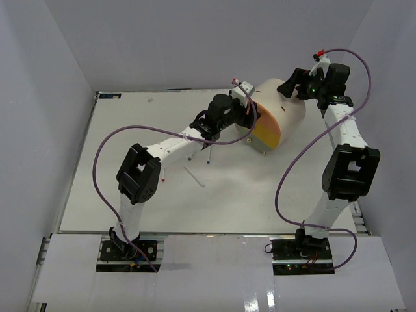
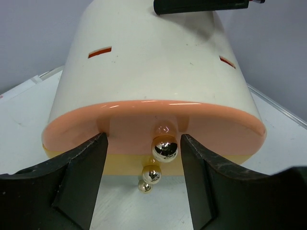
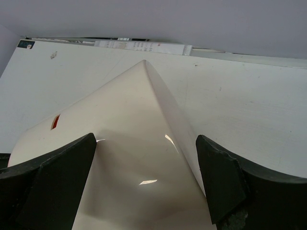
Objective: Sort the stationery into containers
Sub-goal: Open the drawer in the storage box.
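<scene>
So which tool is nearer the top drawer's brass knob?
Left. The left tool is open with a finger on each side of the knob; the right tool sits over the rear of the cream organiser, opposite the knob.

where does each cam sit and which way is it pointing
Top external: above and behind the arms, looking down on the table; both arms show, bases at the bottom.
Left wrist: on the left arm, facing the orange-pink drawer of the organiser; left claw fingers flank the top knob.
Right wrist: on the right arm, looking over the organiser's cream back toward the far table edge; right claw straddles it.
Shared: all three see the organiser.
</scene>
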Available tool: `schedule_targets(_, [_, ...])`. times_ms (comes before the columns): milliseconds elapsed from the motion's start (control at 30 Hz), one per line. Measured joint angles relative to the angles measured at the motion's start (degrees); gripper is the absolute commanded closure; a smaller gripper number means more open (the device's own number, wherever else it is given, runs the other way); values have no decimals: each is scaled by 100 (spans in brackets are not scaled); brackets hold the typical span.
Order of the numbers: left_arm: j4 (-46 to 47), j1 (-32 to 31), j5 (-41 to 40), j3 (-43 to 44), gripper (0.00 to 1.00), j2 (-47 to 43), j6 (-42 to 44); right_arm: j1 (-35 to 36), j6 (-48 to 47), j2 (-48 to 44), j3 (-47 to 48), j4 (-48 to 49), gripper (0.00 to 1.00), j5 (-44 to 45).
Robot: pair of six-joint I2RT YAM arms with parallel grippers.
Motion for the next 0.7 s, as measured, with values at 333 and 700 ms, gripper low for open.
schedule_targets(333, [-184, 0, 168, 2, 36, 42, 15, 0, 9, 0, -13, 28, 9, 0])
schedule_targets(700, [-188, -13, 297, 2, 63, 44, 70, 0, 15, -9, -66, 90, 9, 2])
